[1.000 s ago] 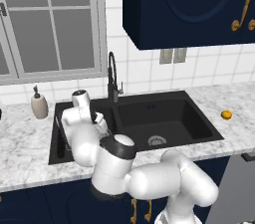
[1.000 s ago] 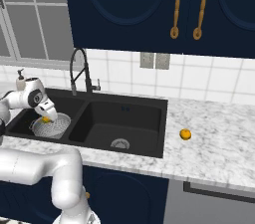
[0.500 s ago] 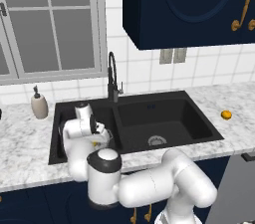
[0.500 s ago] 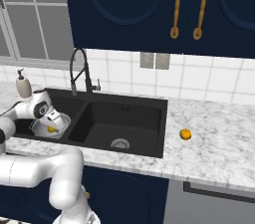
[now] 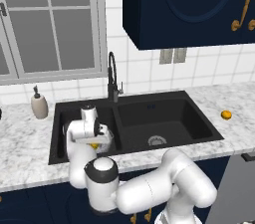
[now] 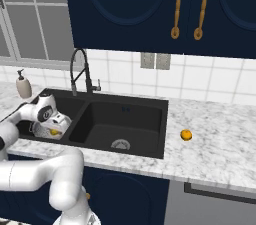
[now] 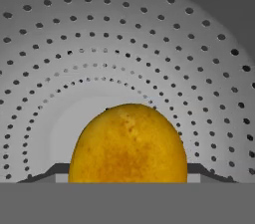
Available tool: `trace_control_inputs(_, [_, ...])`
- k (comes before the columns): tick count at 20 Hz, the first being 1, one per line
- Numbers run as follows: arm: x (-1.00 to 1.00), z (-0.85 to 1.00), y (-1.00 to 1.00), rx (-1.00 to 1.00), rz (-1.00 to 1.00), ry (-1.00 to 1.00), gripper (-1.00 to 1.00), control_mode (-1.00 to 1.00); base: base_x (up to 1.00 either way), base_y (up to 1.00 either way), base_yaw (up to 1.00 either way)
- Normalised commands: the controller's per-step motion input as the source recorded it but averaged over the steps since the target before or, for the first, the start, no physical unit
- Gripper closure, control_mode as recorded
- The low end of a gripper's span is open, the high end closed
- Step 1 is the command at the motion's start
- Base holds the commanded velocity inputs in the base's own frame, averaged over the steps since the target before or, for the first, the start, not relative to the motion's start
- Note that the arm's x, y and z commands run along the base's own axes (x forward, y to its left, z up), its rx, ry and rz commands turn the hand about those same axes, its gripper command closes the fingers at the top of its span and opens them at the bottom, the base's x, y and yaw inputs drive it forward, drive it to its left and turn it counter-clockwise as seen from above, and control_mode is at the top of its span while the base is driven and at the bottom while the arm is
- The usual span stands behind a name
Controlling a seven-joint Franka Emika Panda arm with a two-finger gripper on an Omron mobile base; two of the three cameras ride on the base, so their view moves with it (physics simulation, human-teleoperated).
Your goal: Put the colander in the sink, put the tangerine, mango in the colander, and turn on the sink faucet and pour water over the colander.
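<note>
Inside the colander [image 7: 60,44], the mango [image 7: 128,143] sits.

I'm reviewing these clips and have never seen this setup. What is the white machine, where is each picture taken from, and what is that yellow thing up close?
It is a white robot arm on a rolling base, in a computer-rendered kitchen. Two pictures come from cameras on the base, behind the arm to its left and right; the third looks along its gripper. The arm reaches down into the left basin of the black sink, where a metal colander sits. The yellow shape up close is a mango, held between the two fingers just inside the colander's perforated bowl. A small tangerine waits on the marble counter to the right of the sink. The black faucet stands behind the sink divider with no water running, and a soap bottle stands on the counter to the left.
</note>
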Motion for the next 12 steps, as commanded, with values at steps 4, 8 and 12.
trace_control_inputs(4, [0.00, -0.38, 0.23, 0.00, 0.03, -0.01, -1.00, -1.00, 0.00, 0.00, 0.00])
trace_control_inputs(8, [0.00, -0.03, 0.08, 0.00, 0.00, -0.04, -1.00, -1.00, 0.00, 0.00, 0.00])
trace_control_inputs(12, [0.00, 0.34, 0.00, 0.00, 0.00, -0.12, -1.00, -1.00, 0.00, 0.00, 0.00])
